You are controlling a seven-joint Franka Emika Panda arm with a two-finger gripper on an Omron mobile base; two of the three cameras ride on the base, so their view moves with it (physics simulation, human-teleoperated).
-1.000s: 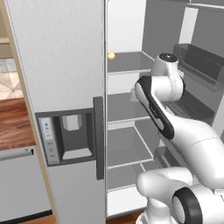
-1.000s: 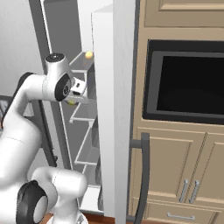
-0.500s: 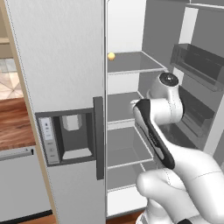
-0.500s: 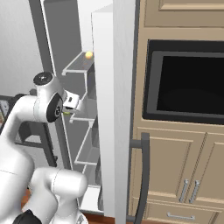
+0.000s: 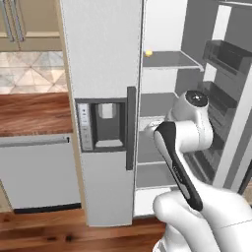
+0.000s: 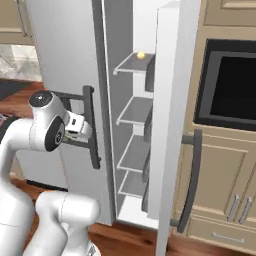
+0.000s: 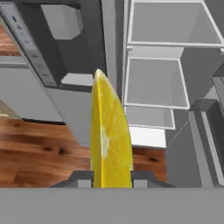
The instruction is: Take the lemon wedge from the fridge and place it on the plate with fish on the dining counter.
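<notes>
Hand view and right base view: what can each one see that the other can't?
The hand view alone has the lemon wedge pinched in the gripper, and the dispenser. The right base view alone has a round yellow fruit on a shelf, and the dark oven beside the fridge. Both show the open fridge's shelves.

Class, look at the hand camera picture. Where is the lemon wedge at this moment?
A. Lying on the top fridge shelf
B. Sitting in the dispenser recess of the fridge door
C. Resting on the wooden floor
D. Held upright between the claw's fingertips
D: in the hand view the lemon wedge stands upright, pinched at its base by the claw, with the open fridge behind it.
</notes>
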